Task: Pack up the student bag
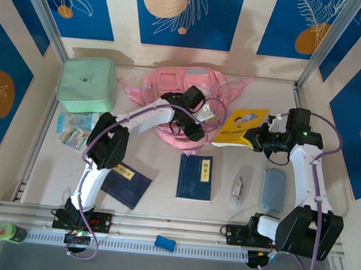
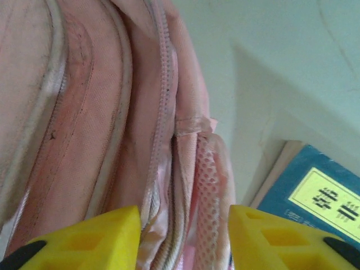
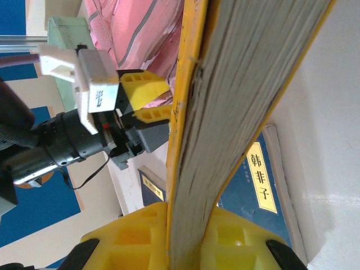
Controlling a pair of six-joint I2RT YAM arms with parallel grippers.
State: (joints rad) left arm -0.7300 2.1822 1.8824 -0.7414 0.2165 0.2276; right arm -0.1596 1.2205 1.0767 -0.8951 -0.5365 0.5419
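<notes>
The student bag [image 1: 173,88] lies at the upper centre of the top view, against the back of the counter [image 1: 164,159], with the mint green case [image 1: 86,84] to its left. The left end effector [image 1: 192,132] sits at the bag's lower edge. In the left wrist view its yellow fingers [image 2: 90,239] are spread, with the bag's pink zip seam and mesh side running between them; whether they touch the fabric cannot be told.

The right end effector [image 1: 255,142] is just right of the bag and pinches a yellow book [image 1: 241,126]. In the right wrist view the book's page edges rise from between the closed-in pads [image 3: 135,236]. The book is tilted, its upper left corner near the bag.

Below the bag, a blue book [image 1: 195,177] lies flat at the centre of the frame. A darker blue book [image 1: 126,184] lies to its left and a grey case [image 1: 273,188] to its right.
</notes>
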